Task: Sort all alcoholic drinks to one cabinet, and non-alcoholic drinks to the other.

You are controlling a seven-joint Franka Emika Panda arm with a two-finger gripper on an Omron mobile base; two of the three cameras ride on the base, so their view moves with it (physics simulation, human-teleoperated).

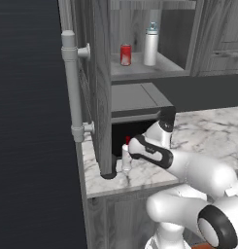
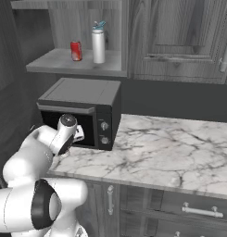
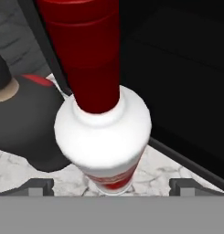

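End effector (image 3: 111, 185) looks down over the white bottle (image 3: 104, 137); its finger tips sit spread either side of the body, apart from it, so released, nothing gripped. Bottle stands upright on the bench (image 1: 135, 177), just in front of the microwave (image 2: 82, 109), long axis running along the approach line. Dark bottle (image 3: 26, 123) sits just beside it. Red can (image 1: 126, 54) and grey bottle (image 1: 150, 44) are on the open cabinet shelf (image 1: 140, 70). Next, I'd guess: descend, then close.
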